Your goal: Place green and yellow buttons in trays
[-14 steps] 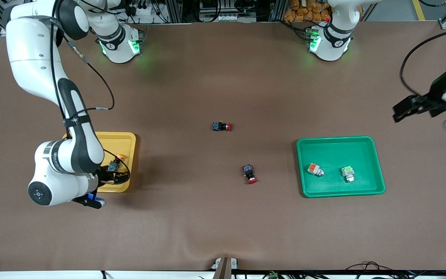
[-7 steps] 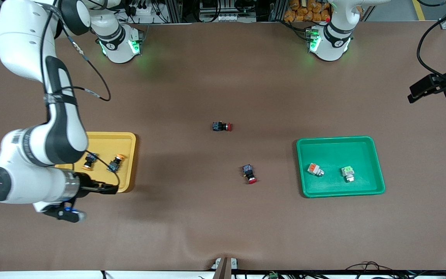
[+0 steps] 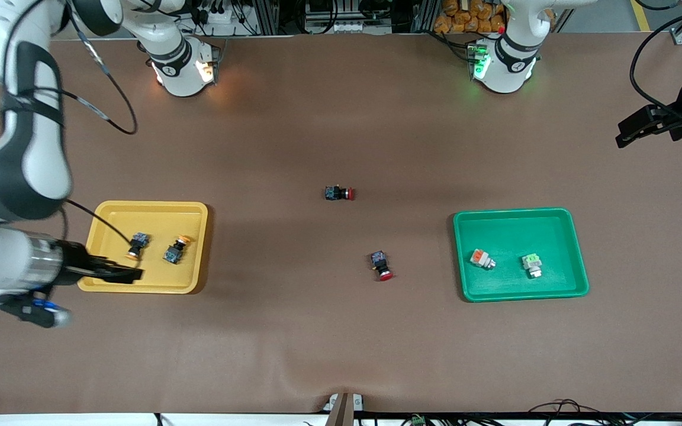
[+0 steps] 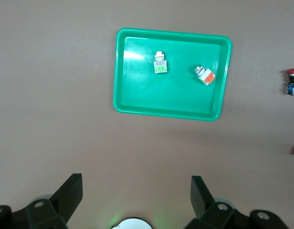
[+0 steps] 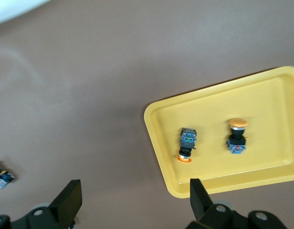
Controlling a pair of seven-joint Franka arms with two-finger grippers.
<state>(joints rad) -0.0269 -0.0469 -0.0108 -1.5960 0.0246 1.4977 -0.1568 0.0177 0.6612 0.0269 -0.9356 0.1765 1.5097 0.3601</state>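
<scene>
Since a second ago the right gripper (image 3: 122, 273) has drawn back from inside the yellow tray (image 3: 196, 213) toward the right arm's end of the table, and it now hangs over the tray's rim nearest the front camera; the left gripper (image 3: 634, 131) has pulled away to the left arm's end of the table, well apart from the green tray (image 3: 578, 248). Both pincers stand wide apart and hold nothing.

Two yellow-capped buttons (image 3: 137, 244) lie on their sides in the yellow tray, just beside each other. An orange-block switch (image 3: 481, 258) and a green-block switch (image 3: 531, 264) lie in the green tray, near one another. Two red-capped switches (image 3: 338, 193) stay out on the bare brown table (image 3: 341, 106) between the trays, and these are not wanted.

By my judgement the sorting is finished, so the step in hand is the retreat. To do it well, each arm should rise clear before it swings, so no finger clips a tray rim and shifts it. The right arm should leave its tray by the open side and keep its cable (image 3: 95, 118) off the buttons
</scene>
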